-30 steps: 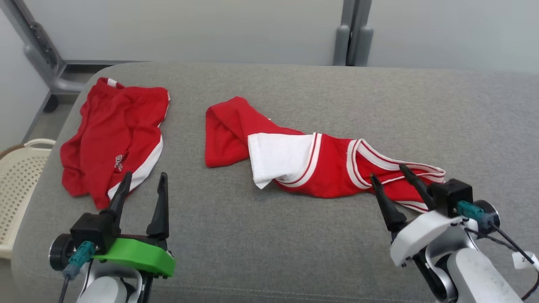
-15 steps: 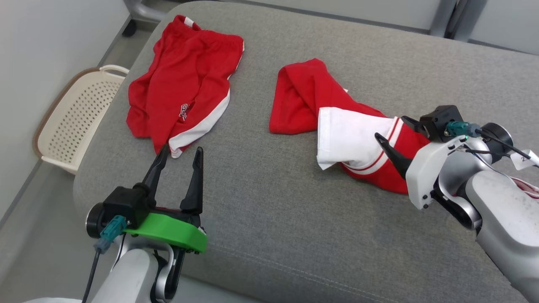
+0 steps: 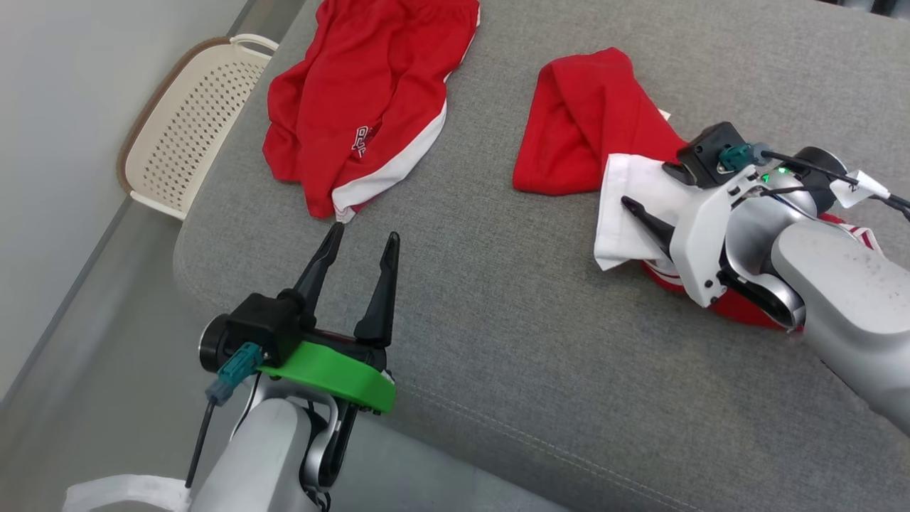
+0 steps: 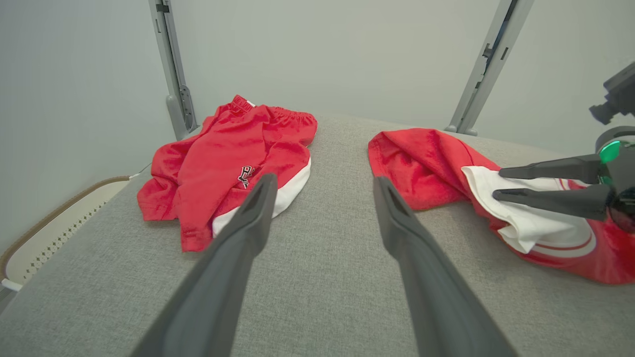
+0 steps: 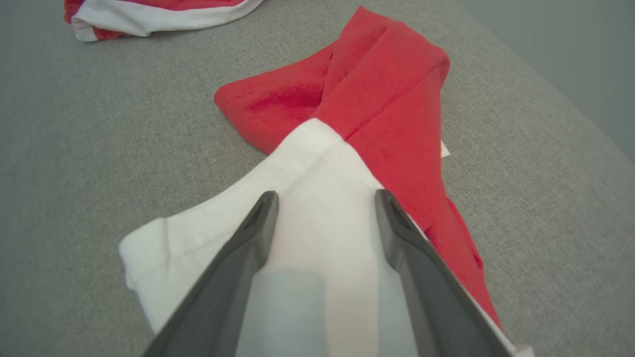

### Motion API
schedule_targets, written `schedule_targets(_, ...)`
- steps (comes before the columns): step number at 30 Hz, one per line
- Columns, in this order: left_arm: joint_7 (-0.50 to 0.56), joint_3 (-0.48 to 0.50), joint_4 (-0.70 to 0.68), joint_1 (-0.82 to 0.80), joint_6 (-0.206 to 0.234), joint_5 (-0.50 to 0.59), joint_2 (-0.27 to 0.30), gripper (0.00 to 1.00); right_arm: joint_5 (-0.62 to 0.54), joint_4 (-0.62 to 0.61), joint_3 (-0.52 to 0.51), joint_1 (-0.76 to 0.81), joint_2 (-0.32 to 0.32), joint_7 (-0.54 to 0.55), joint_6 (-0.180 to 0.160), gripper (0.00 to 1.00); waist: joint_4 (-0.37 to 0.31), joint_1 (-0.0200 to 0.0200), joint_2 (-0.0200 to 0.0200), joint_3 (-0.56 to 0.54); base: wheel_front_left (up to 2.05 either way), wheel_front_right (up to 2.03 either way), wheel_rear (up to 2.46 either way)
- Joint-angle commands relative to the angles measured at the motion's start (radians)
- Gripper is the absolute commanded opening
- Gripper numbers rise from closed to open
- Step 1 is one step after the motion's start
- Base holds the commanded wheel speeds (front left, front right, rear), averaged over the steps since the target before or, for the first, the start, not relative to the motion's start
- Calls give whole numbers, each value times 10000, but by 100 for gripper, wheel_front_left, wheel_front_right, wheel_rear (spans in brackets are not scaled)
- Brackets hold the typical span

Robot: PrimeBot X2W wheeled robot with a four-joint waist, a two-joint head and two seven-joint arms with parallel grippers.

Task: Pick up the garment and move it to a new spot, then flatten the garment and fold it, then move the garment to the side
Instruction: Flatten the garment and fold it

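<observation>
Two red garments lie well apart on the grey upholstered bench (image 3: pixel 498 341), whose rounded near-left corner drops straight to the floor. Anything dragged that way could slide off the edge.

The jersey (image 3: pixel 583 114), red with a white panel and striped trim, is bunched and twisted toward the right side of the bench. It looks to be the garment to move, since the right arm is over it. Its layers are folded over one another, so a pinch on the white panel may catch only the top layer. The rest would then trail, stay twisted, and be harder to flatten.

The red shorts (image 3: pixel 362 107) lie crumpled at the far left. A wide sweep of the jersey could snag them or push them over the edge, where the perforated cream basket (image 3: pixel 185 135) stands on the floor beside the bench.

The right end effector (image 5: pixel 326 194) is spread wide, its fingers pointing low across the white panel and holding nothing. Whether the tips touch the cloth I cannot tell. Closing too high would miss the cloth, and closing too deep could pinch the upholstery.

The left end effector (image 3: pixel 362 233) is also wide and empty, hovering just short of the hem of the shorts. A careless reach could hook that hem.
</observation>
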Motion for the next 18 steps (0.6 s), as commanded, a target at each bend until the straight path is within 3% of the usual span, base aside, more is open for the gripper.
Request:
schedule_targets(1, -19, 43, 51, -214, -66, 75, -64, 100, 76, 86, 106, -180, -108, -85, -6, 100, 171, 0, 0, 183, 0, 0, 0)
schedule_targets(10, -19, 115, 296, -334, -360, 403, -423, 100, 956, 714, 1589, -1181, -148, -559, -6, 100, 235, 0, 0, 243, 0, 0, 0)
schedule_targets(11, -19, 135, 317, -312, -367, 436, -437, 100, 1084, 711, 1712, -1227, -148, -648, -6, 85, 215, 0, 0, 228, 0, 0, 0)
schedule_targets(12, -19, 162, 322, -296, -379, 477, -447, 100, 1153, 724, 1821, -1263, -182, -684, -6, 47, 182, 0, 0, 218, 0, 0, 0)
schedule_targets(13, -19, 191, 327, -280, -399, 514, -455, 100, 1204, 723, 1937, -1300, -219, -757, -6, 35, 144, 0, 0, 202, 0, 0, 0)
schedule_targets(14, -19, 221, 337, -253, -416, 532, -465, 100, 1311, 682, 2025, -1310, -206, -826, -6, 9, 95, 0, 0, 180, 0, 0, 0)
schedule_targets(15, -19, 259, 331, -227, -414, 569, -468, 100, 1375, 628, 2123, -1325, -202, -876, -6, 0, 39, 0, 0, 172, 0, 0, 0)
schedule_targets(18, -20, 351, 345, -174, -449, 650, -484, 100, 1587, 505, 2379, -1320, -292, -1000, -6, 0, -116, 0, 0, 121, 0, 0, 0)
